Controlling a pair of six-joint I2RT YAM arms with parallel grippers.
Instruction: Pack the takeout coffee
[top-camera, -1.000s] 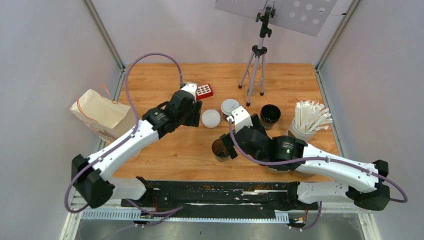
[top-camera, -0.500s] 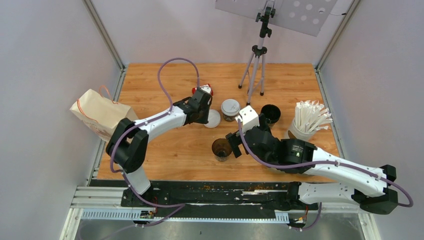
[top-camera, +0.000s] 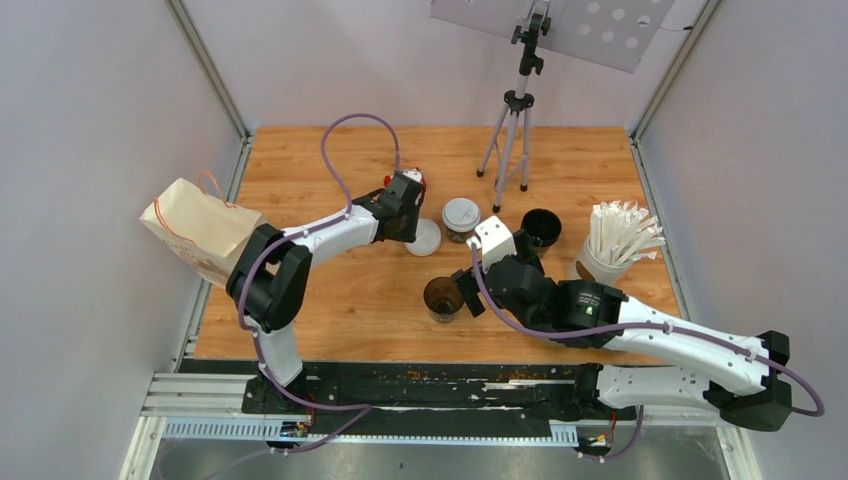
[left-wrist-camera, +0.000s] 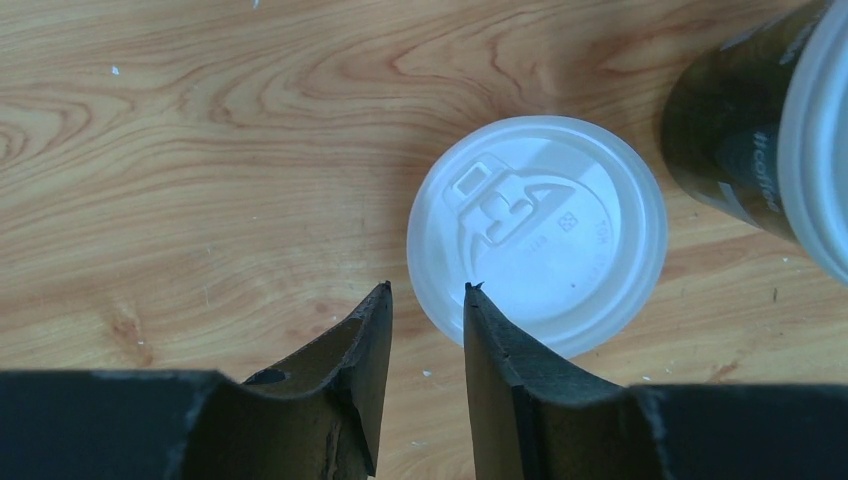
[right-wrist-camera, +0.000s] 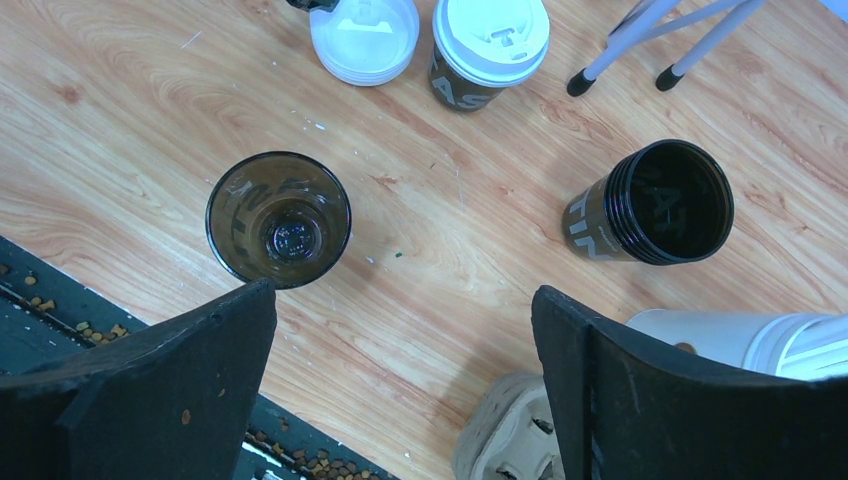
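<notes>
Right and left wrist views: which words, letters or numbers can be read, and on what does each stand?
"AS": large pale letters, cut off, on the side of the black paper cup with a white plastic lid.
Farther open black paper cup: large pale letters, cut off, not surely readable.
Nearer open see-through brown plastic cup: faint print, unreadable.
Loose round white plastic lid: raised marks, too small to read.

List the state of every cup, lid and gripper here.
Lidded cup: upright, lid on.
Near cup: upright, open, empty.
Far cup: upright, open.
Loose lid: lying flat, on no cup.
Left gripper: slightly open, straddling that lid's rim.
Right gripper: wide open, empty.
</notes>
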